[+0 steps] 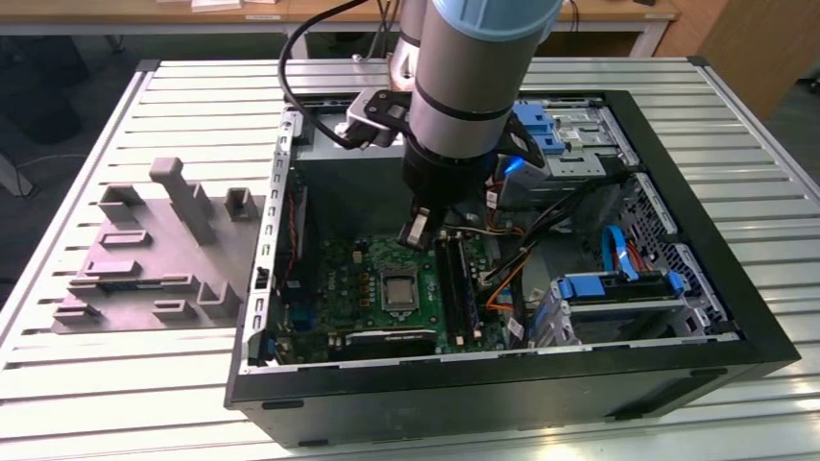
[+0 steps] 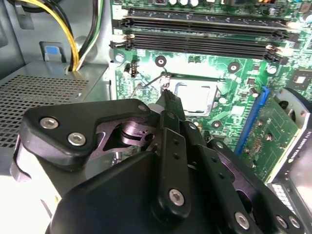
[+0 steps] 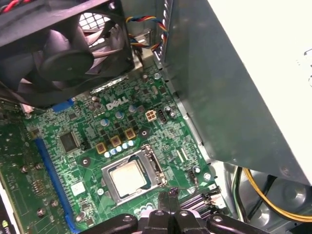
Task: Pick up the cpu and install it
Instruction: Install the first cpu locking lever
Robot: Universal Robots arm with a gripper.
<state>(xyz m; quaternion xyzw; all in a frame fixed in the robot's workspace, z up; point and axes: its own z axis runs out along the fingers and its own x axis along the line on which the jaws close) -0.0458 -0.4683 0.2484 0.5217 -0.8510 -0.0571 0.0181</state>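
The cpu [image 3: 129, 176] lies flat in the silver socket frame [image 3: 152, 165] on the green motherboard [image 3: 73, 165], pale metal top facing up. In the second wrist view the cpu [image 2: 195, 97] sits just beyond my fingertips. My gripper [image 3: 169, 193] hovers at the socket's edge, shut, with nothing visible between its black fingers [image 2: 171, 105]. Its tips are close to the thin wire lever [image 2: 152, 81] beside the socket. In the exterior view my gripper [image 1: 417, 235] hangs inside the open computer case, just above and behind the cpu [image 1: 399, 288].
A grey moulded tray [image 1: 141, 250] with upright posts stands on the slatted table at the exterior view's left. The black case walls [image 1: 513, 379] enclose the board. Memory slots [image 2: 195, 41], a fan [image 3: 58, 53], yellow cables [image 2: 73, 39] and blue drive brackets [image 1: 615, 283] crowd the socket.
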